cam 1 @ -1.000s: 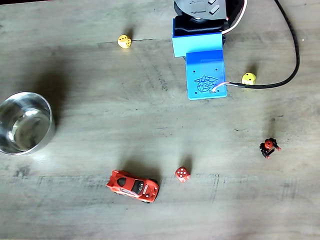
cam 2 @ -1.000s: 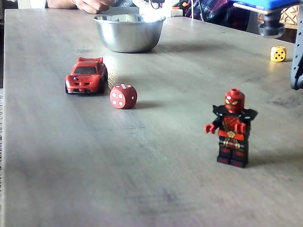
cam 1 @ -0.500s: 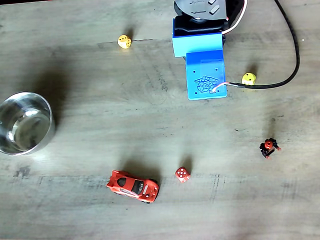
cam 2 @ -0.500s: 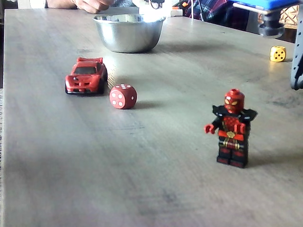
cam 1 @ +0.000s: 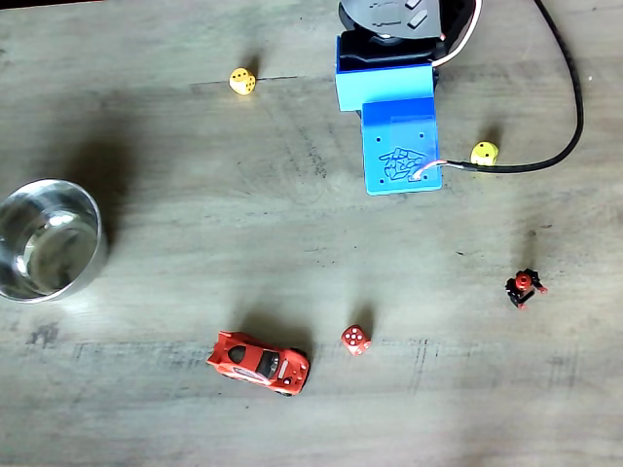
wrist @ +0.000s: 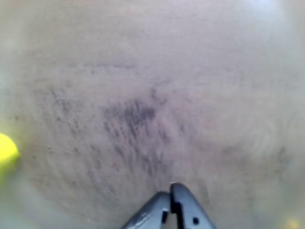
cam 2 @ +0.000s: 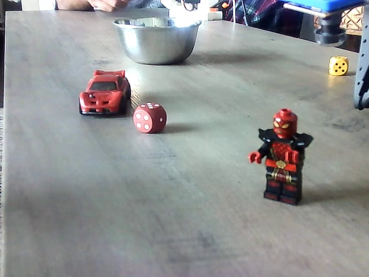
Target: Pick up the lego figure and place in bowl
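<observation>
The lego figure [cam 1: 525,287] stands upright on the table at the right, black with a red head; the low fixed view shows the lego figure [cam 2: 282,156] close up at the right. The steel bowl [cam 1: 49,240] sits at the table's left edge, and the bowl [cam 2: 156,39] is at the back in the low fixed view. The blue arm [cam 1: 394,126] is folded near the top centre, well away from the figure. In the wrist view my gripper [wrist: 170,189] enters from the bottom, fingers together, holding nothing, over bare table.
A red toy car [cam 1: 259,361] and a red die [cam 1: 355,339] lie at the front centre. Two yellow dice [cam 1: 242,81] [cam 1: 484,153] flank the arm. A black cable [cam 1: 574,97] curves at the right. A person's hand [cam 2: 109,4] rests behind the bowl.
The person's hand behind the bowl has drawn back a little. The arm and the toys have not moved.
</observation>
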Tool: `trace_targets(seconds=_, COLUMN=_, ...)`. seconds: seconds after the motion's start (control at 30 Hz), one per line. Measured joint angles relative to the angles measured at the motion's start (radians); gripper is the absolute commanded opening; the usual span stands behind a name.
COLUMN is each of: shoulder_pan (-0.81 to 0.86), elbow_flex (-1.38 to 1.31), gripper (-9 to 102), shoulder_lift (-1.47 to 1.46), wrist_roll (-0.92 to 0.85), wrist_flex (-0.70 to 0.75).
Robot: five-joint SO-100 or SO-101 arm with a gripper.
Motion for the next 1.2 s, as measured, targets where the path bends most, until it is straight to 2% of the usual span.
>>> trace_targets(seconds=0.5, shoulder_pan=-0.003, elbow_flex=0.0, gripper=-1, shoulder_lift=-0.038, wrist_roll=-0.006, wrist_flex=-0.433)
trace_targets(seconds=1.2, shoulder_pan=-0.005, elbow_flex=-0.012, gripper=-1, shoulder_lift=-0.611, wrist_roll=-0.006, wrist_flex=-1.282)
